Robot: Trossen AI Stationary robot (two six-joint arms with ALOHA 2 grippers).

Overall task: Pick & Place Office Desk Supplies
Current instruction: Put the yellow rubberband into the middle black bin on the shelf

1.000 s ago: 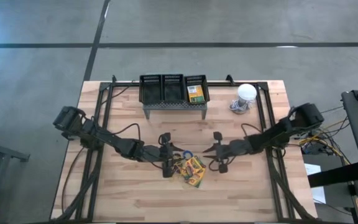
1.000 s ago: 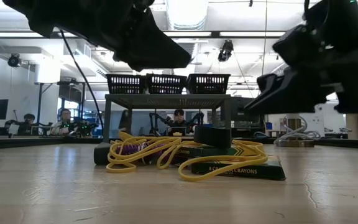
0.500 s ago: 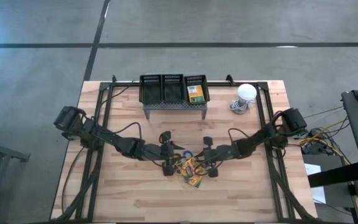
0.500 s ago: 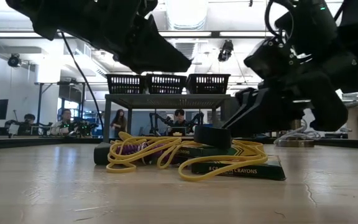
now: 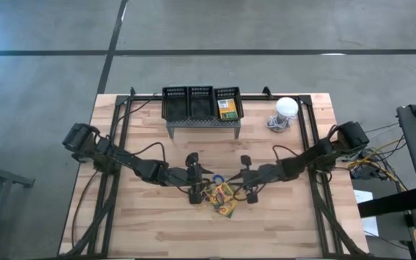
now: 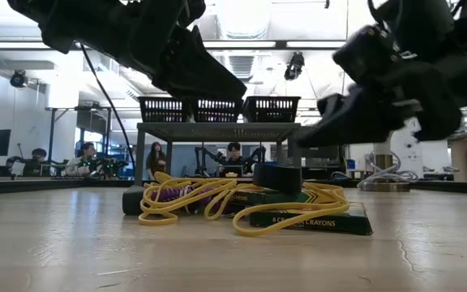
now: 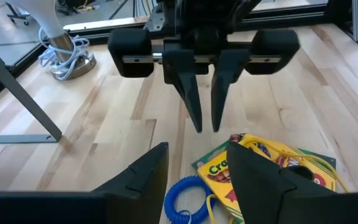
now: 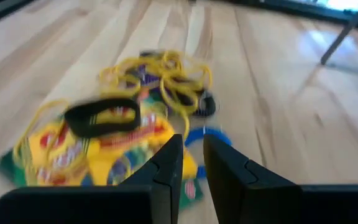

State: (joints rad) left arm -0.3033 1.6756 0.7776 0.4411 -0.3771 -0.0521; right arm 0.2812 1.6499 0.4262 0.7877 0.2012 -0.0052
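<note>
Wooden table [image 5: 150,217] holds tangled rubber bands [image 6: 217,199] atop crayon boxes [image 5: 224,198]. Right gripper [image 5: 247,183], fingers nearly together, may snag bands; left gripper [image 5: 194,179] waits spread.

Open workshop hall, grey concrete floor [image 5: 280,29].
Crossed by dark floor lines [image 5: 193,52]; bright ceiling light panels [image 6: 242,15] overhead, white walls [image 6: 10,109], seated people [image 6: 83,158] at distant benches, a pale wooden tabletop [image 5: 150,224] in the middle.
</note>
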